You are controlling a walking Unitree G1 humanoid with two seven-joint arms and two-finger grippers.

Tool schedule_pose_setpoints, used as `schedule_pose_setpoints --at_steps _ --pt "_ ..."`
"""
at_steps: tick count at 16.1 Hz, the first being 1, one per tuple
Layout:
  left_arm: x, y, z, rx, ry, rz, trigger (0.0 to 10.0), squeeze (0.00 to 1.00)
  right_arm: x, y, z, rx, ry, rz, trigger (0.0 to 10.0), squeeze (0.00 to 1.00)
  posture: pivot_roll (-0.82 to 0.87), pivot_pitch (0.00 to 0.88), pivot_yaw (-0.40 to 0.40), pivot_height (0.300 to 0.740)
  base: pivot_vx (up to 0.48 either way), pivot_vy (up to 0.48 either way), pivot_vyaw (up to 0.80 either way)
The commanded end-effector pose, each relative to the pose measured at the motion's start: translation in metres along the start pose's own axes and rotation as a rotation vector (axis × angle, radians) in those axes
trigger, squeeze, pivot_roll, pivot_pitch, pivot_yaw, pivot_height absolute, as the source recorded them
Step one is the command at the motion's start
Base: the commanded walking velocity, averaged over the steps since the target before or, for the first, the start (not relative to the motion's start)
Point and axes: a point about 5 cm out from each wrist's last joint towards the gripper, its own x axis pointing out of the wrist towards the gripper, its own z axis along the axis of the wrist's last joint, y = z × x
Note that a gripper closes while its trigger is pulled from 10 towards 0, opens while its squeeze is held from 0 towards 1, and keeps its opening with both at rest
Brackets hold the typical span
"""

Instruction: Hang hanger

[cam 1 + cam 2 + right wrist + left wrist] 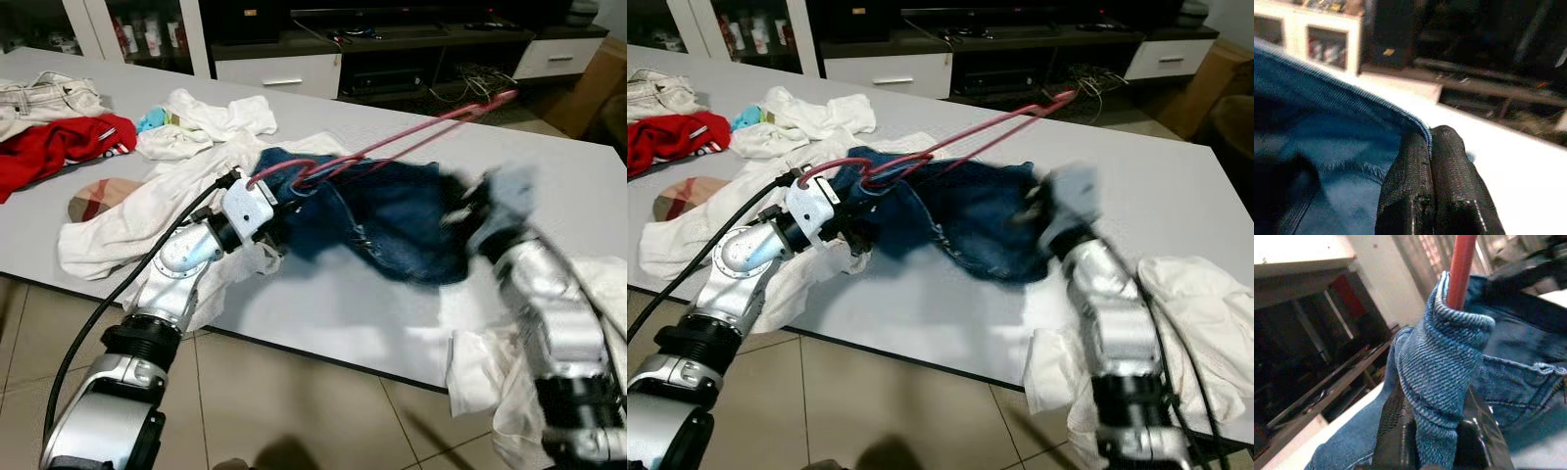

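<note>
Left claw (1432, 440) pinching denim garment (392, 220) by red hanger (392, 145), right claw (1432, 147) (blurred) clamping its hem

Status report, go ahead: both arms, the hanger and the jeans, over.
Left tool shut on jeans fold beside red hanger. Right tool shut on jeans hem. White clothes lie underneath.
</note>
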Motion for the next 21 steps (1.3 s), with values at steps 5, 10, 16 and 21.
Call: schedule_pose_setpoints --at_steps 5,10,16,21 --pt "-0.008 -0.004 0.011 -0.033 -0.091 -0.066 0.0 0.00 0.007 -0.029 0.004 0.009 -0.008 -0.146 0.0 0.00 -0.06 0.000 -0.040 0.740 0.000 0.000 0.00" --pt "-0.016 -0.006 0.010 -0.046 -0.071 -0.115 0.0 0.00 0.007 -0.040 0.006 0.005 -0.012 -0.127 3.3 0.00 -0.05 0.000 -0.040 0.740 0.000 0.000 0.00" --pt "-0.016 -0.007 0.006 -0.028 -0.035 -0.112 0.0 0.00 0.004 -0.014 -0.012 0.091 0.042 0.002 10.0 1.00 -0.06 0.000 -0.039 0.740 0.000 0.000 0.00" --pt "-0.012 -0.004 0.007 -0.017 -0.036 -0.083 0.0 0.00 -0.002 -0.007 -0.024 0.036 0.113 0.047 10.0 0.00 -0.06 0.000 -0.038 0.740 0.000 0.000 0.00"
